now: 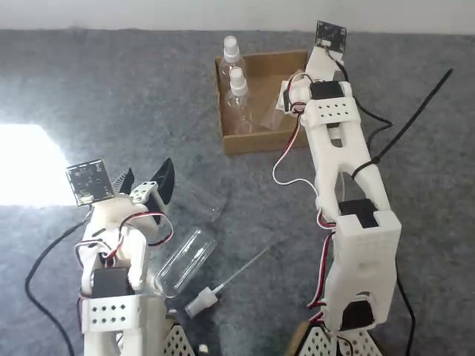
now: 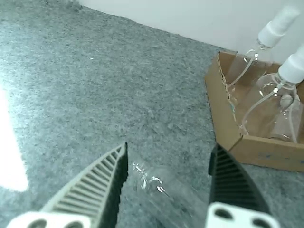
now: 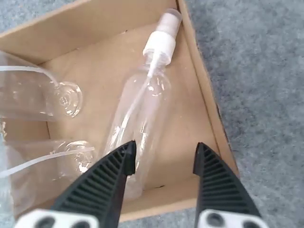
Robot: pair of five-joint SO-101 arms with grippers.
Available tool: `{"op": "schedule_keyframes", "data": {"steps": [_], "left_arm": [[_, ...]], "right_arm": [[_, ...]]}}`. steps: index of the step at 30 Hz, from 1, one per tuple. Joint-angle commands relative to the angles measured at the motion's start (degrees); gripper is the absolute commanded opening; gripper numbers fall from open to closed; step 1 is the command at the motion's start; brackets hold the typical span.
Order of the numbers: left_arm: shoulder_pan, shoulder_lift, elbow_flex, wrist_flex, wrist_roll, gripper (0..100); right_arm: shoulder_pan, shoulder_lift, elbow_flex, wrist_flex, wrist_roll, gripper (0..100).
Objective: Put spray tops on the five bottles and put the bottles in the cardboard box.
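Cardboard box at the far side of the grey table holds three bottles fitted with spray tops: two upright bottles at its left wall and a third bottle lying on its side on the box floor. The right gripper hangs over that lying bottle, fingers spread apart and holding nothing. Nearer the arms, the left gripper is also spread wide, with a clear bottle lying on the table near its fingers. Beside the left arm lies another bottle without a top, a loose spray top just beside it.
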Motion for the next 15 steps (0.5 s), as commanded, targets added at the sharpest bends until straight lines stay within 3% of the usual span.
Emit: {"op": "schedule_keyframes", "data": {"steps": [1, 15], "left_arm": [[0.2, -0.9, -0.7, -1.4, -0.4, 26], [0.2, -0.9, -0.7, -1.4, -0.4, 26]], "right_arm": [[-0.5, -1.2, -3.3, 0.7, -0.4, 17.7], [1.3, -6.9, -3.5, 9.5, -0.3, 17.7]]}}
